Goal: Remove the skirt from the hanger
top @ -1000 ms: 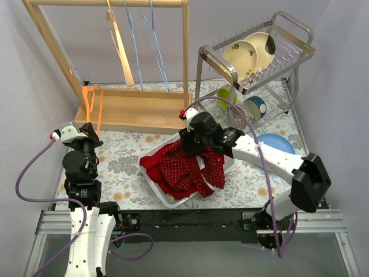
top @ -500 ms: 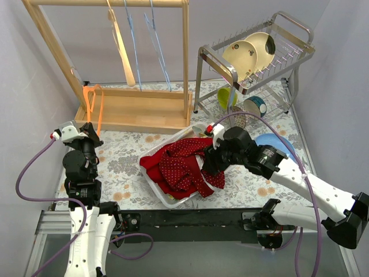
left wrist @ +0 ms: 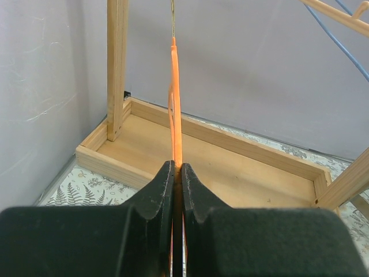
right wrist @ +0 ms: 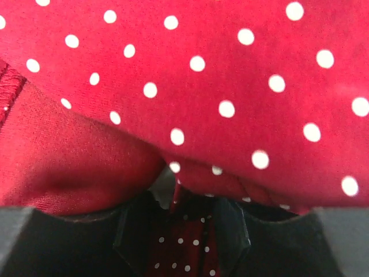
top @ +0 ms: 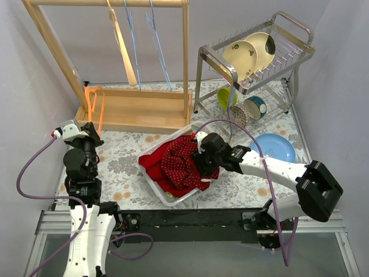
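Red cloth with white dots is what matters in the overhead view: the skirt [top: 176, 164] lies bunched in a white bin [top: 153, 183] near the middle of the table [top: 124, 153], and your right claw [top: 202, 163] is down in its right side. Well apart, at the far left, your left claw [top: 87, 130] holds an orange hanger [top: 91, 104] upright in front of the wooden rack [top: 135, 112]. Nothing hangs on it.

From the left wrist, the left claw [left wrist: 177, 173] is clenched on the hanger's [left wrist: 174, 104] thin orange edge, which rises bare from between the fingertips.

From the right wrist, the skirt [right wrist: 230, 86] fills nearly everything. A darker fold of it sits between the two black fingers [right wrist: 134, 231], but the right claw [right wrist: 183, 222] is part open, not grasping the skirt, though the cloth hides the tips.

As for progress, I judge the main job done: skirt and hanger are apart, and the skirt is in the bin. What looks left for you is to finish tucking the cloth in and lift the right arm clear. Where the hanger should end up, the pictures do not say.
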Controlling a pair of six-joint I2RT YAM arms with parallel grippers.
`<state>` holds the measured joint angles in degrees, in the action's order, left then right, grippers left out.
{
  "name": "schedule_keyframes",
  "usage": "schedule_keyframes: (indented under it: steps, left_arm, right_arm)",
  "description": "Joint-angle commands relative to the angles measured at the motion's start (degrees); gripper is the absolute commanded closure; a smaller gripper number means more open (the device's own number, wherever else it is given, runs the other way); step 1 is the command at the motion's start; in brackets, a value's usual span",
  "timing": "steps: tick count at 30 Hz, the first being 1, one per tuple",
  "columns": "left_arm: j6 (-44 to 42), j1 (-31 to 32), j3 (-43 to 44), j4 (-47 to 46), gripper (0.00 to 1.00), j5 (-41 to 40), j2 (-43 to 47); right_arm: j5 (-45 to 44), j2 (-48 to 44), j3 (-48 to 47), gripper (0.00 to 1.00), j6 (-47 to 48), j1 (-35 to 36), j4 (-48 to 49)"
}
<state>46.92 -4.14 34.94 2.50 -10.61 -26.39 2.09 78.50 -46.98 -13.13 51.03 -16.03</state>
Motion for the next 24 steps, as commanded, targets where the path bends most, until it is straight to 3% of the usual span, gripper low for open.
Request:
schedule_keyframes:
  steps: [1, 7, 10, 12, 16, 24]
  left_arm:
    - [-1.1, 0.1, 2.8, -2.1, 1.0, 3.5, -0.6]
    - [-8.6, 0.2, 6.0, -7.0, 1.0, 6.2, -2.5]
    - [-11.8, 0.1, 9.4, -8.0, 1.0, 10.2, -5.9]
    - [-13.2, 0.2, 10.7, -9.8, 1.0, 12.9, -7.7]
    - [-14.8, 0.1, 15.2, -9.9, 1.0, 15.4, -12.9]
    - [-16.8, 0.1, 21.1, -16.2, 1.0, 9.0, -19.0]
  right_arm:
    - [-9.6, 0.5, 1.1, 0.49, 0.3, -0.2, 4.1]
    - [-9.4, -5.6, -3.0, 0.36, 1.2, -0.3, -2.3]
    - [-6.8, -10.1, -5.1, 0.12, 1.5, -0.3, -5.7]
    - [-4.9, -13.2, -7.5, 0.02, 1.9, -0.3, -8.6]
    - [-3.4, -19.2, -9.4, 0.02, 1.8, -0.3, -10.2]
    - [-2.5, -30.5, -10.1, 0.02, 1.0, -0.3, -6.9]
